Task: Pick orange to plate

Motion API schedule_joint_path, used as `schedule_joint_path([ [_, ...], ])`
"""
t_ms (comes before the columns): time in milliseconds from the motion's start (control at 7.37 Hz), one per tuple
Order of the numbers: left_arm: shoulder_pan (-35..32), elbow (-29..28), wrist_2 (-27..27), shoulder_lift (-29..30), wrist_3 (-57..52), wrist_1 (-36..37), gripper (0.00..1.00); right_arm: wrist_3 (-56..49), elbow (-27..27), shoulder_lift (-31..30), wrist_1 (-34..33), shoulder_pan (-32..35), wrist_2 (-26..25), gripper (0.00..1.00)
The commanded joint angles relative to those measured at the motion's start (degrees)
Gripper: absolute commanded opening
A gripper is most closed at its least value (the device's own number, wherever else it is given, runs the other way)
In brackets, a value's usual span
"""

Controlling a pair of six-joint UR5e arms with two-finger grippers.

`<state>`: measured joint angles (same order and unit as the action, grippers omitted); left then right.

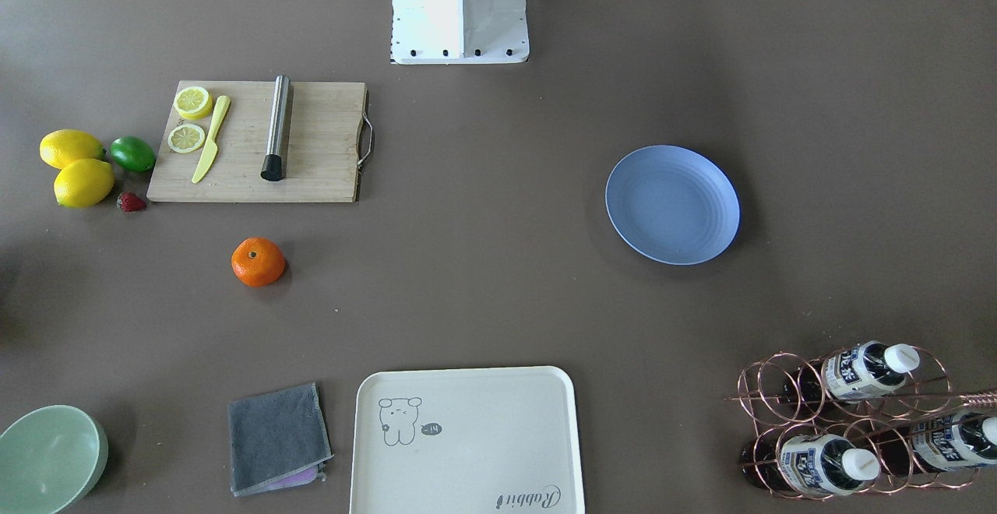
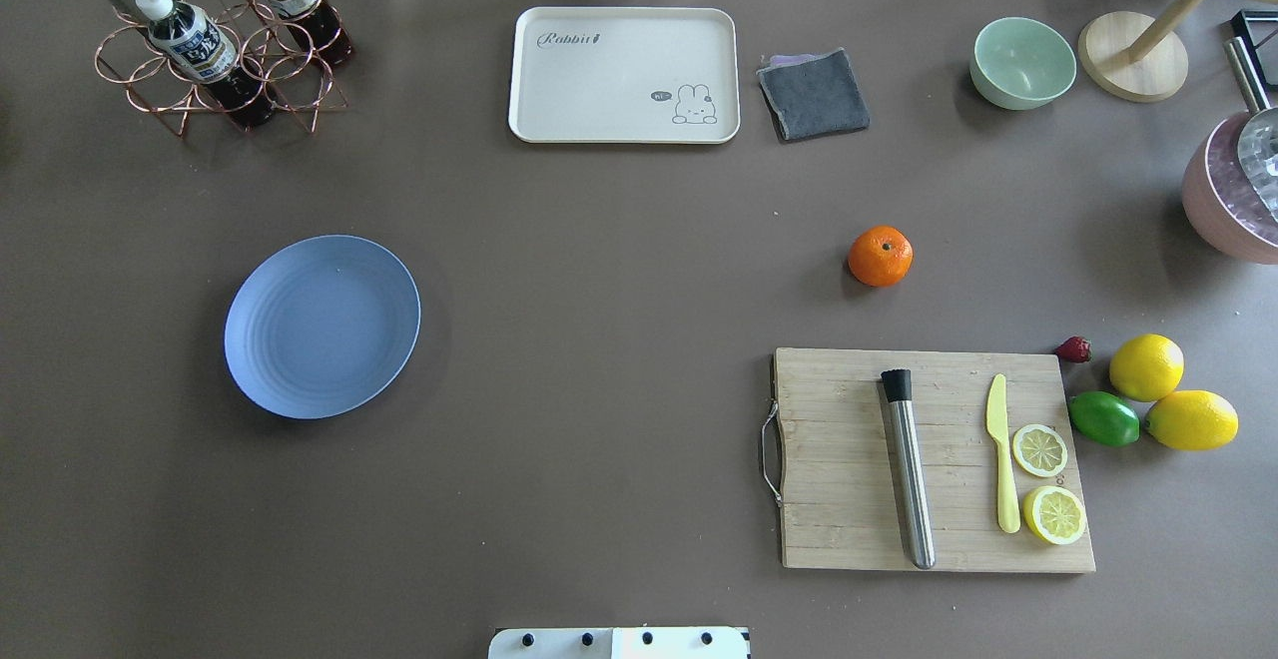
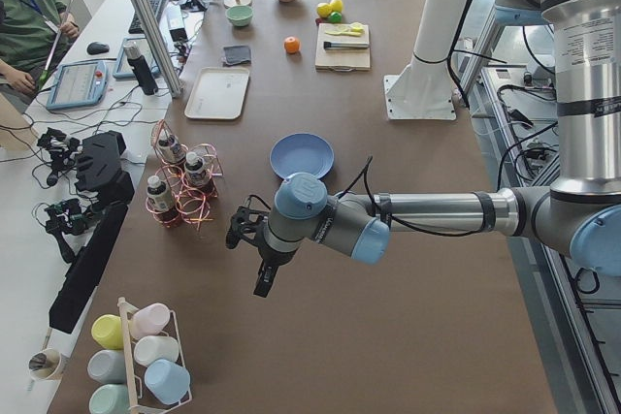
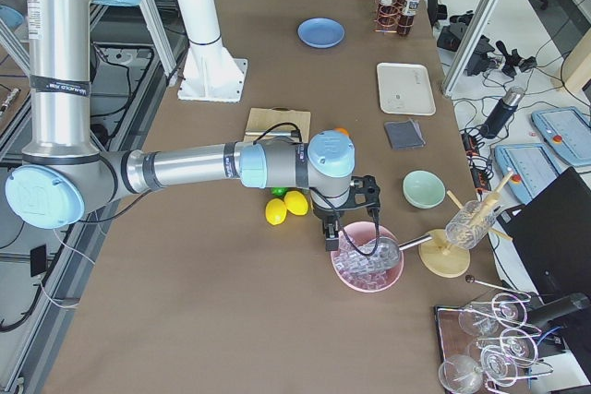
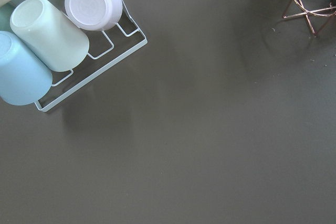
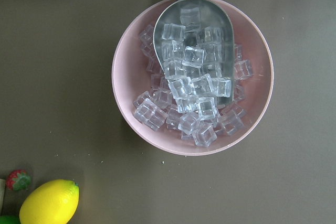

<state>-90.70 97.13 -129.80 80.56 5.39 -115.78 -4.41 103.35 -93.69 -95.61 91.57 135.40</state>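
The orange [image 2: 880, 256] lies alone on the brown table, just beyond the cutting board; in the front-facing view the orange [image 1: 258, 262] sits left of centre. The light blue plate [image 2: 321, 326] rests bare on the other half of the table, far from the fruit, and the plate [image 1: 672, 204] holds nothing. Neither gripper shows in the overhead or front-facing views. My left gripper [image 3: 260, 276] hovers near the table's end, past the bottle rack. My right gripper [image 4: 331, 232] hangs over a pink ice bowl. Both are wide open.
A wooden cutting board [image 2: 934, 459] carries a steel muddler, a yellow knife and lemon slices. Two lemons [image 2: 1146, 366], a lime [image 2: 1103, 418] and a strawberry lie beside it. A cream tray [image 2: 624, 75], grey cloth [image 2: 814, 92], green bowl [image 2: 1022, 62], bottle rack [image 2: 215, 45] and pink ice bowl [image 6: 192, 74] stand around.
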Motion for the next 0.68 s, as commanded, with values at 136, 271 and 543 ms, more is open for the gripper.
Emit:
schedule_joint_path([
  [136, 0.00, 0.08, -1.41, -0.05, 0.06, -0.06, 0.98, -0.07, -0.08, 0.17, 0.07, -0.07, -0.04, 1.00],
  [271, 0.00, -0.01, -1.33, -0.05, 0.06, -0.06, 0.98, 0.01, -0.08, 0.44, -0.02, -0.07, -0.04, 1.00],
  [543, 0.00, 0.08, -1.42, -0.05, 0.14, -0.15, 0.98, 0.01, -0.26, 0.87, -0.10, 0.01, -0.57, 1.00],
])
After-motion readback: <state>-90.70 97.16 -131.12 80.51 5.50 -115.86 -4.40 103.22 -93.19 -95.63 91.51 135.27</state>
